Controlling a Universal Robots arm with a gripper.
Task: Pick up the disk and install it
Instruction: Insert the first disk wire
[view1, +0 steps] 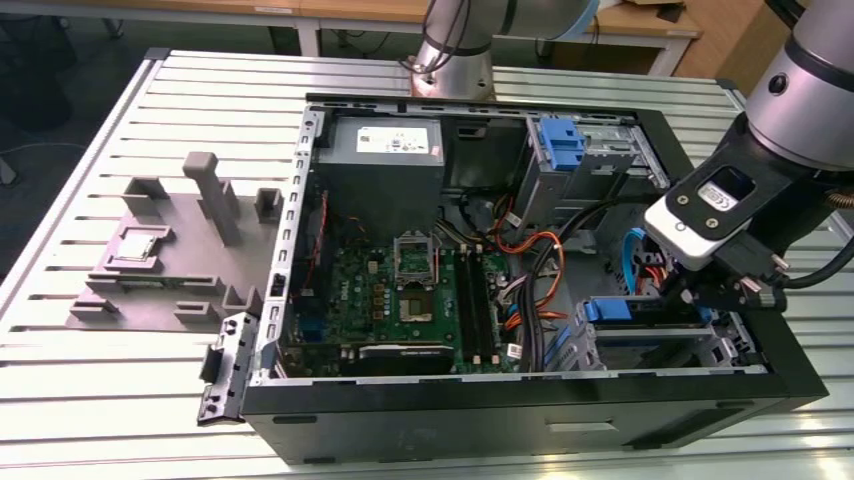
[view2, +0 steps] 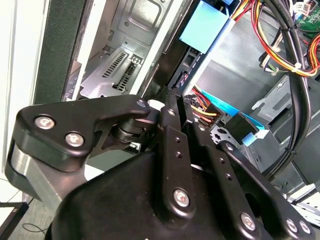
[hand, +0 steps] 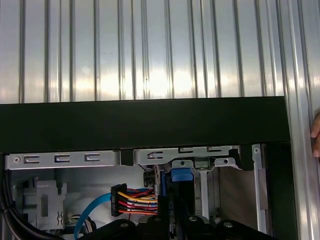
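Disk (view1: 622, 310) seemingly stands edge-up in bay beneath gripper (view1: 721, 292).

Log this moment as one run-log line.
stage: install disk | gripper: low inside computer case, exterior view's right, at drive bay with blue carrier | disk: not clearly seen | fingers: shut

Open black computer case (view1: 534, 400) on the slatted metal bench (view1: 107, 400); motherboard (view1: 400, 290) inside; grey fixture block (view1: 174, 250) near the bench's left edge in the exterior view.
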